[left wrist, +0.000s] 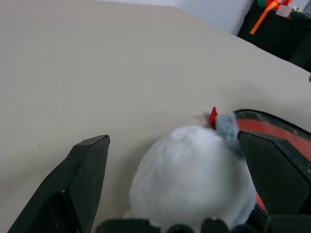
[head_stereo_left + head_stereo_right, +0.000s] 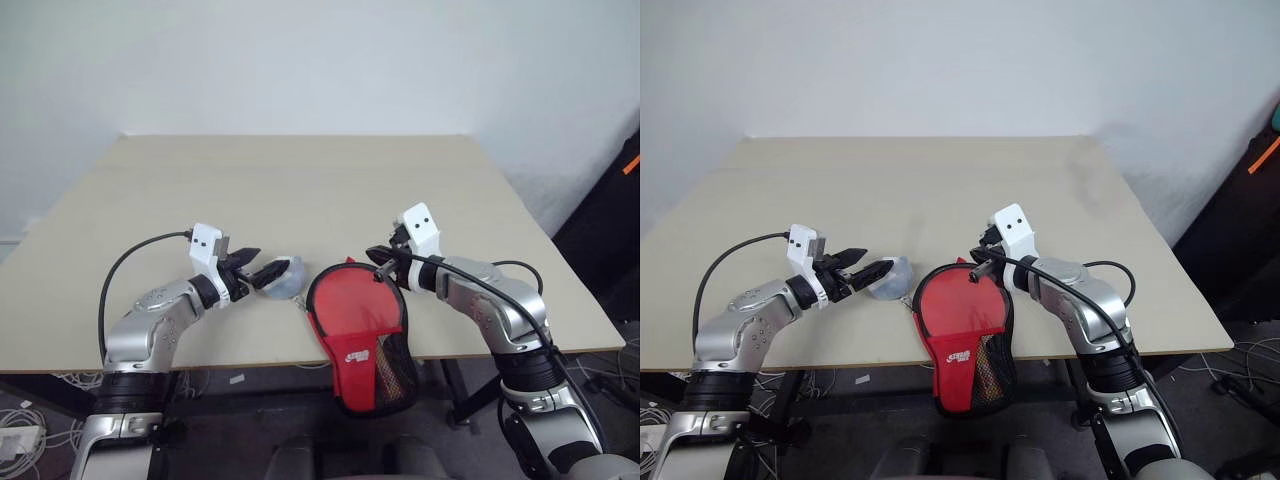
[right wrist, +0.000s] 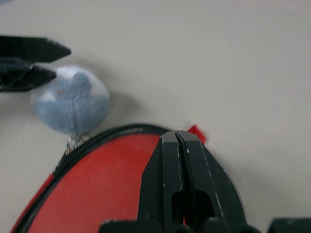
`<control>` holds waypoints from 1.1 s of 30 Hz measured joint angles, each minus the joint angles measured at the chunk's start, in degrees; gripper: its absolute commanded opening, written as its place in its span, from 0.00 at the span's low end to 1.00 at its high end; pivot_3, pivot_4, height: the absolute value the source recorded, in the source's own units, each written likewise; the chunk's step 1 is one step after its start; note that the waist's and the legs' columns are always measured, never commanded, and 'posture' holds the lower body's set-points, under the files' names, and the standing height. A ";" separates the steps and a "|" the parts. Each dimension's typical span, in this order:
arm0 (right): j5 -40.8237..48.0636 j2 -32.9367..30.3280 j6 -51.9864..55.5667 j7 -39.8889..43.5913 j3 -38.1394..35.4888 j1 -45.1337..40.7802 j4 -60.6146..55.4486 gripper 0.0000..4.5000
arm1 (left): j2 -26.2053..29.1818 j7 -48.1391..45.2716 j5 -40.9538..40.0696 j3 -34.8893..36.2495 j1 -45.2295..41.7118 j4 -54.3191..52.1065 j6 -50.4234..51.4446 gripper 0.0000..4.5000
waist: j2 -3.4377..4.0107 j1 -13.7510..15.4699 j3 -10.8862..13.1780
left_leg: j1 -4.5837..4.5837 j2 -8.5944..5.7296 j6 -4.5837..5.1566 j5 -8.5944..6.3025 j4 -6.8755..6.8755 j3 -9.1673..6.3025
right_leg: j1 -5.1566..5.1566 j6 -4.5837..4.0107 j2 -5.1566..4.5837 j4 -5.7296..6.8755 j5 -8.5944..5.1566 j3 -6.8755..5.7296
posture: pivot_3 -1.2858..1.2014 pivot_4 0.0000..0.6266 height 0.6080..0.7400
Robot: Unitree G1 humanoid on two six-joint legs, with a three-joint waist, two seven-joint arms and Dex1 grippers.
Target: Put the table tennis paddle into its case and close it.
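Lying at the tabletop's point(image 2: 300, 180) near edge, the case point(image 2: 358, 335) is seen with its long axis hanging off. The right gripper point(image 3: 179, 141), jaws pressed together, is set at its far rim; whether the zip tab is pinched cannot be told. The left gripper point(image 1: 175, 160), jaws wide, is placed near the whitish-grey lump point(image 1: 192, 179) just beside it.

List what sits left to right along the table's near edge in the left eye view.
left gripper → whitish-grey fluffy lump → case → right gripper
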 measured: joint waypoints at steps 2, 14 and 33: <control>-0.47 0.12 -0.19 0.26 0.61 0.23 0.72 0.00 | -0.14 -0.04 0.09 0.41 0.00 0.40 -0.18 1.00 | 0.00 -0.04 0.00 | 0.00 0.00 0.00 0.00 0.00 0.00 | 0.00 0.00 0.00 0.01 0.00 0.00 | 0.52 0.00 1.00; -1.90 1.42 -3.85 6.66 7.78 1.85 7.77 0.00 | -3.10 -1.61 2.48 0.79 -0.19 7.10 -3.49 1.00 | 0.00 -0.07 -0.01 | 0.04 0.00 0.00 0.00 0.04 -0.01 | 0.05 0.01 0.01 0.03 0.01 -0.01 | 0.52 0.00 1.00; -4.99 3.23 -7.45 8.82 9.02 3.15 11.17 0.00 | -6.93 -2.65 4.75 -2.24 -0.40 7.93 -3.03 1.00 | -0.01 -0.21 -0.08 | 0.12 0.01 -0.01 0.00 0.04 -0.04 | 0.12 0.02 0.03 0.05 0.01 -0.02 | 0.52 0.00 1.00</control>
